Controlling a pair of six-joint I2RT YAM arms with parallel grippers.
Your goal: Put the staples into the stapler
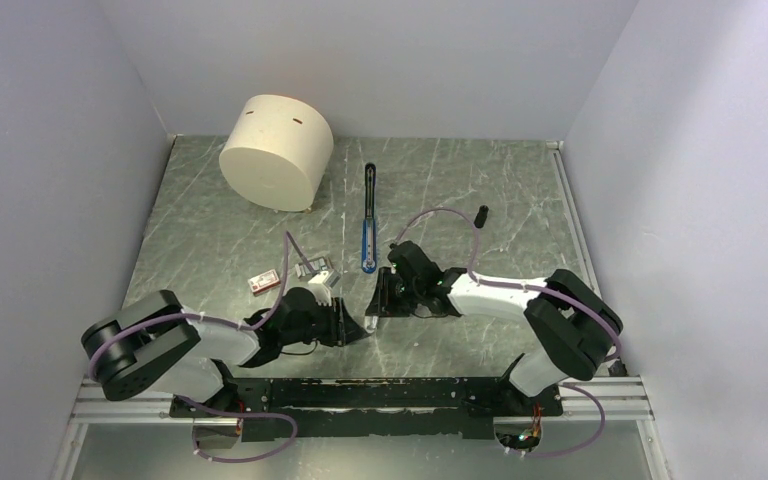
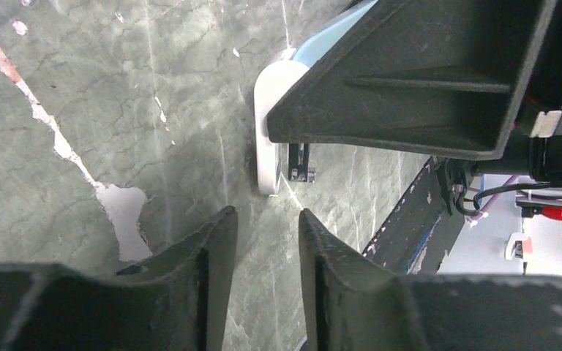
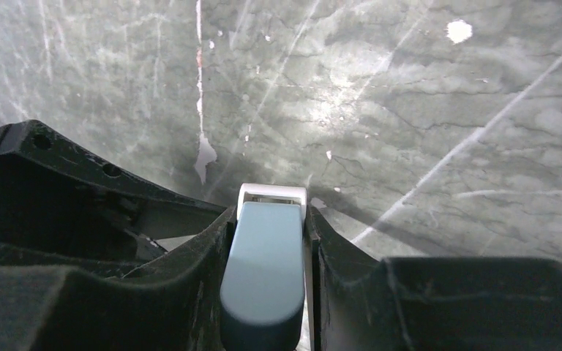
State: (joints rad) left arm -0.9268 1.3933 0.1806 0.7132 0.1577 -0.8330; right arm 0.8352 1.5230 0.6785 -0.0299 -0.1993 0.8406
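**Right gripper pinched on a pale-blue piece, stapler untouched**

The stapler is seen in the middle of the table, rather toward the far edge. It appears to be swung open in one line, its blue half nearer and its black arm pointed at the far edge. The staples are shown only as their red-and-white box, set well apart toward the left edge; the metal strip itself cannot be made out. Neither is touched.

Between the fingers of the right gripper a pale-blue capsule-shaped piece with a white backing is pinched, close above the table near the middle of the near edge. The left gripper is held narrowly parted, with nothing between its fingers.

The step is judged best done if the pale-blue piece is set down clear of the stapler. The box would then be fetched and the strip laid squarely into the open black arm.

Both arms are folded low, the forearms stretched inward, so that the grippers are brought almost tip to tip. A large beige cylinder is set toward the far left corner, and a small black cylinder toward the right edge.
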